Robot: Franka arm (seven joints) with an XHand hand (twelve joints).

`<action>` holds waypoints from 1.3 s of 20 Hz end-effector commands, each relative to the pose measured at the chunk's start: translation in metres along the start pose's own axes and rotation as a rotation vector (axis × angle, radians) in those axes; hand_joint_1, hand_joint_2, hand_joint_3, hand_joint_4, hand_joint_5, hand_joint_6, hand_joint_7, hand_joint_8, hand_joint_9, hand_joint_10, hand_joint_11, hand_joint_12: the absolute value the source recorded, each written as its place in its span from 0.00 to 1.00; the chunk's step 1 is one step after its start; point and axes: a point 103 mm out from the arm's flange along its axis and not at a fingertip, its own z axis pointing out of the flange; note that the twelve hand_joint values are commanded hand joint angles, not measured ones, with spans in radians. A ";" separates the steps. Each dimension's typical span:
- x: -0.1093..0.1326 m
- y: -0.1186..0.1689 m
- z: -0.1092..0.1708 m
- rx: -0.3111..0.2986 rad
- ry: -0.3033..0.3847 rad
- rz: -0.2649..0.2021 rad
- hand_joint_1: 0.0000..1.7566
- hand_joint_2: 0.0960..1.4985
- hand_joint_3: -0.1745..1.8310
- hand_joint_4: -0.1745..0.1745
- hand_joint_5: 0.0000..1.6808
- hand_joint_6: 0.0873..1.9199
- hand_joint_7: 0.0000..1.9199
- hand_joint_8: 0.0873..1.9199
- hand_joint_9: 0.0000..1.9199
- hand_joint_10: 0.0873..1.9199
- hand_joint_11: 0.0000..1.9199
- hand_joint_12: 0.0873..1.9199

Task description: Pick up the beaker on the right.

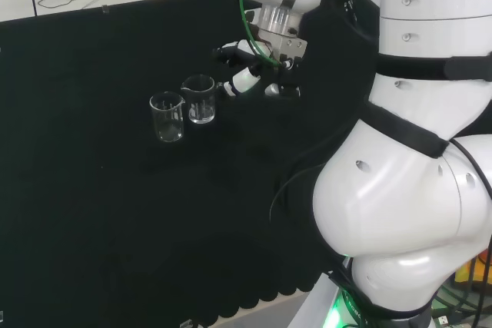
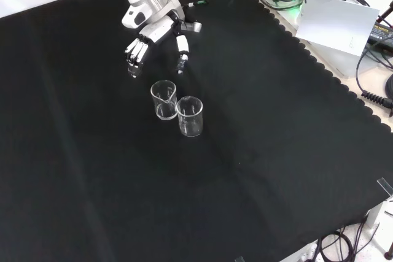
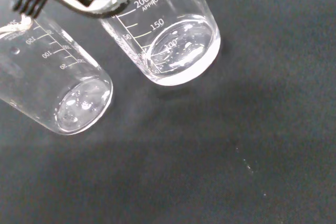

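Head view puts the target, the right-hand beaker [image 1: 199, 99], just left of the frame's centre in its upper half, upright on the black cloth [image 1: 92, 213], with a second beaker [image 1: 167, 117] just beside it to the lower left. In the front view the pair sits above centre, the target [image 2: 164, 99] at upper left of its neighbour [image 2: 190, 115], seemingly touching. The hand [image 2: 156, 35] hangs near the target toward the top of that frame, fingers extended and spread, holding nothing. This looks like the approach step, before any grasp. The next move calls for bringing fingers and thumb round the target's wall without knocking the neighbour.
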 end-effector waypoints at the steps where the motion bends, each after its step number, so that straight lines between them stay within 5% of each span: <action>1: -0.001 0.009 0.006 -0.023 0.065 -0.034 0.49 0.34 0.38 0.40 0.22 0.00 0.10 0.29 0.17 0.31 0.00 0.71; 13: -0.002 0.020 0.029 0.018 0.137 -0.094 0.50 0.32 0.39 0.38 0.24 0.00 0.12 0.30 0.19 0.31 0.00 0.73; 26: -0.005 0.033 0.044 -0.017 0.209 -0.102 0.50 0.32 0.39 0.38 0.24 0.00 0.12 0.31 0.19 0.31 0.00 0.72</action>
